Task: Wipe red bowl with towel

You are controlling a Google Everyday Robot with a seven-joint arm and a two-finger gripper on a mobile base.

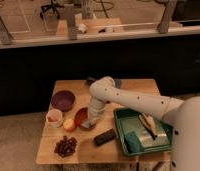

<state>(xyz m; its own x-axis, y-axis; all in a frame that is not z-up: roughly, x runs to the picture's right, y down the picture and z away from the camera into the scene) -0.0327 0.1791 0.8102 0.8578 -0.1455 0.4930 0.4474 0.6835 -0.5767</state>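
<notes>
Red bowl: stands left of centre on the table, toward the front. The claw is lowered into it from the right.

Risks (judged):
1. The bowl is not held down. A sideways wiping stroke could drag it along the table and into the fruit beside it.
2. Pressure on the rim rather than the bowl's floor could tip it up.
3. If the towel works loose, the bare claw would rub the bowl and wipe nothing.

Claw: down inside the bowl, at or close to its inner surface. Whether it is apart or together cannot be told, as the wrist covers it. A pale patch at its tip may be the towel, but this is not certain.

Surroundings, nearest first:
- 1 orange fruit, just beside the bowl's left rim.
- 1 white cup, left of the fruit.
- 1 black block, in front of the bowl and to its right.
- 1 purple bowl, behind and to the left.
- 1 dark cluster, perhaps grapes, near the front edge.
- 1 green tray on the right, holding items too unclear to name.
</notes>
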